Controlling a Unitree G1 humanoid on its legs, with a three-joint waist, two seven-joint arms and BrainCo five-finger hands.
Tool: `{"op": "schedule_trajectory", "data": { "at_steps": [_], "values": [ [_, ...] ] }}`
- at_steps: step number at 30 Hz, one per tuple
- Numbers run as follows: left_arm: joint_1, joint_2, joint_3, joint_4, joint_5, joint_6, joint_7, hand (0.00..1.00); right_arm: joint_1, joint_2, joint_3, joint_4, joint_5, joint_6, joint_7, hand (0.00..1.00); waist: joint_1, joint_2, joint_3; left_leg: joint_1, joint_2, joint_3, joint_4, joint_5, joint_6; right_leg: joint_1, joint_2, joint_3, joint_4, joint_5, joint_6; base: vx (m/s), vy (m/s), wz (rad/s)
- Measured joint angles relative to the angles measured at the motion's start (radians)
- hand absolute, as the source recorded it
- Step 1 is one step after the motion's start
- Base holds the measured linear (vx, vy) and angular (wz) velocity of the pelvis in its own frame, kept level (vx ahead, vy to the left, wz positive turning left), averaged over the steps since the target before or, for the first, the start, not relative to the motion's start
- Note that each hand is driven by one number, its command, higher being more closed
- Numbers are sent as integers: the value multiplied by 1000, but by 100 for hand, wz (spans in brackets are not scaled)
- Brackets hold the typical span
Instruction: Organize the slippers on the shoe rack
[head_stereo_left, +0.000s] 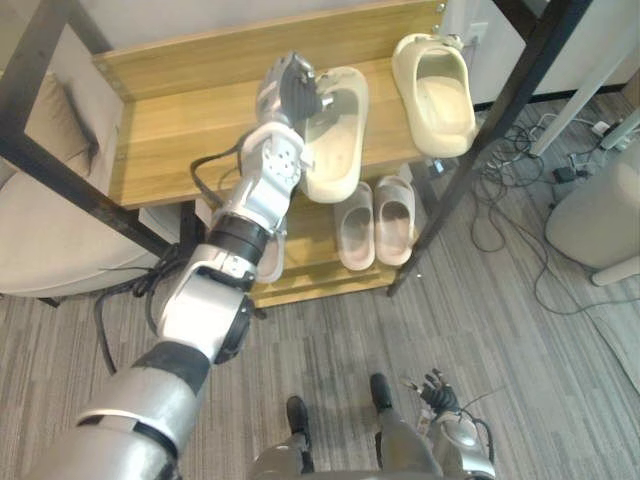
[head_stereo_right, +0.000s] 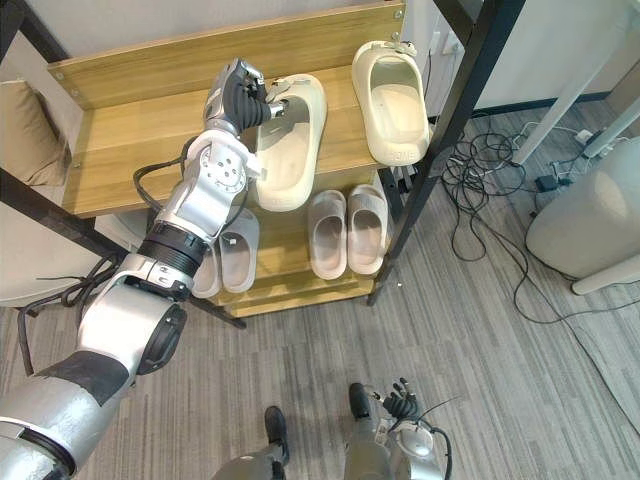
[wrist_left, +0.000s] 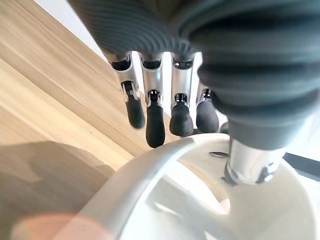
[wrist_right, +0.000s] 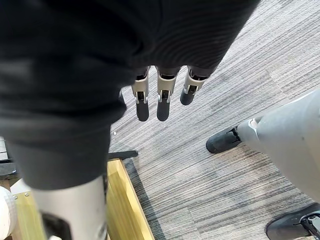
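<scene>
We're up at the top shelf of the wooden shoe rack (head_stereo_left: 170, 150), where the left hand (head_stereo_left: 290, 90) is on a cream slipper (head_stereo_left: 335, 150) lying near the middle of the shelf. Its near end hangs over the front edge. From the wrist, the dark-tipped fingers (wrist_left: 155, 125) drape over the outside of the slipper's upper band and the thumb (wrist_left: 247, 162) reaches down inside the opening, so we call that a pinch on the band.

Just beside it, at the right end of the same shelf, lies a second cream slipper (head_stereo_left: 435, 95), close to the black upright of the frame, and the two are not touching.

One shelf down, a pale pink pair (head_stereo_left: 375, 225) sits side by side toward the right end. A grey pair (head_stereo_right: 235, 250) sits further left, partly behind the left arm.

The right hand (head_stereo_right: 400, 405) hangs low over the grey carpet (wrist_right: 200, 165) in front of the rack, fingers loose and straight, holding nothing.
</scene>
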Motion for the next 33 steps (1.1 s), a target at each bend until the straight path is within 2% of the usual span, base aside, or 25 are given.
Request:
{"op": "schedule_trajectory", "data": {
  "at_steps": [10,24,33],
  "values": [
    [-57,-46,33,5,-65,2,0,0,1,0,-4,0,0,0,1,0,-10,-1,0,5,-4,4,-1,0,0,10,-5,1,-13,8,3,14,53,0],
    [-57,-53,77,14,-121,1,-1,0,1,1,-40,0,0,1,1,0,-18,-1,1,19,-4,15,-15,0,0,17,-4,10,-21,10,4,1,2,-2],
    [-57,-51,87,29,-126,-3,-1,0,3,2,-39,4,-1,1,11,0,-14,0,5,42,-3,-26,-16,2,3,70,-9,-33,-41,9,4,34,44,13]
  ]
}}
